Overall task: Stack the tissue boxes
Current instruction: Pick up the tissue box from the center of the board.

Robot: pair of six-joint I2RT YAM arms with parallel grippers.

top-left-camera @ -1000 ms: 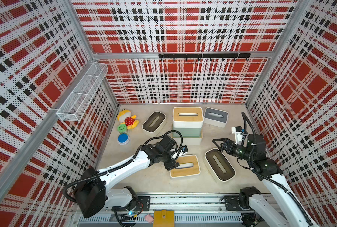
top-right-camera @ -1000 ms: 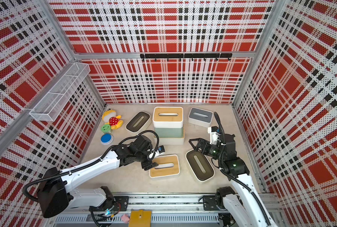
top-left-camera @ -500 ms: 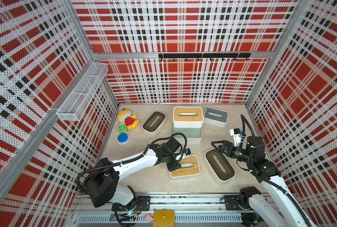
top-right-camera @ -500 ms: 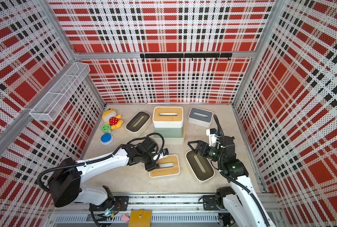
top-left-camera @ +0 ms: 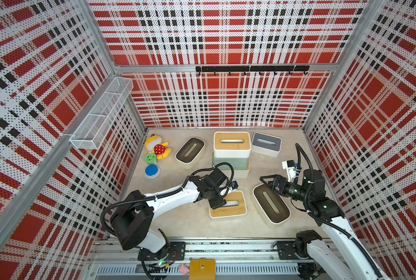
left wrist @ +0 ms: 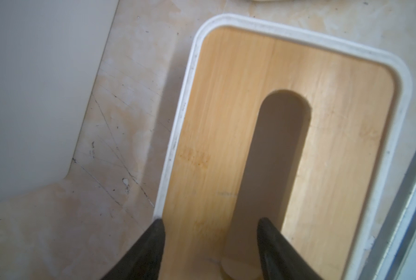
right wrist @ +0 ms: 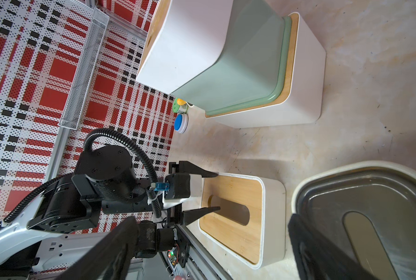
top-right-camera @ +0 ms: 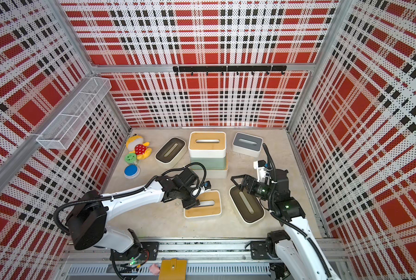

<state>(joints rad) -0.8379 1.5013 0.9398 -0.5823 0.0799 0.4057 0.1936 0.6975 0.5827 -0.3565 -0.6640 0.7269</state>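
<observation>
My left arm [top-left-camera: 170, 197] and right arm [top-left-camera: 339, 226] — white shells, black joints, ribbed black cables — with the left tool [right wrist: 218, 191] black and tapered.

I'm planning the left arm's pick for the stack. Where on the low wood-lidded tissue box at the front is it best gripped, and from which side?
Likely the lid strip between the slot and the long rim facing the stack, at the end nearest the left gripper, from above. The wood-lidded tissue box lies flat and looks wide; its slot admits one finger.
</observation>
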